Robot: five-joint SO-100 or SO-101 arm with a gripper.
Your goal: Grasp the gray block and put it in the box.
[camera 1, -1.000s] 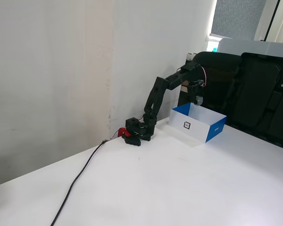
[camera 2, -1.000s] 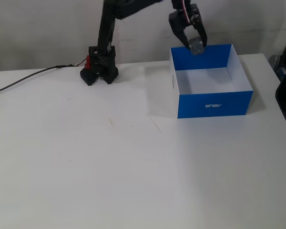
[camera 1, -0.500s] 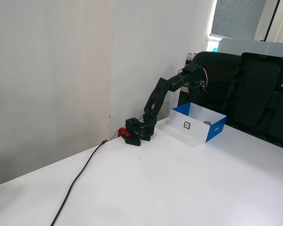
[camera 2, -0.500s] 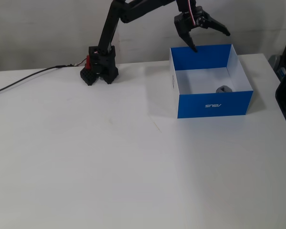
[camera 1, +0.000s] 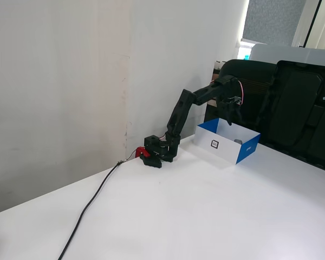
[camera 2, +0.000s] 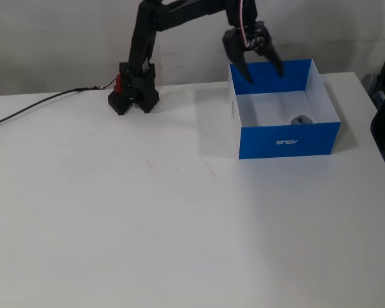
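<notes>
The box point(camera 2: 289, 140) stands on the white table, blue outside and white inside; in a fixed view point(camera 1: 214, 144) its white side carries a small square label. The gray block point(camera 2: 299, 120) lies on the box floor near the front blue wall; in a fixed view point(camera 1: 238, 142) it shows as a small gray shape inside. My black gripper point(camera 2: 264, 72) hangs over the box's back edge with its two fingers spread wide and nothing between them. It also shows above the box in a fixed view point(camera 1: 229, 117).
The arm's base point(camera 2: 133, 96) stands clamped at the table's back, left of the box, with a black cable point(camera 2: 32, 108) running off to the left. A black chair point(camera 1: 292, 108) stands right behind the box. White walls close the back.
</notes>
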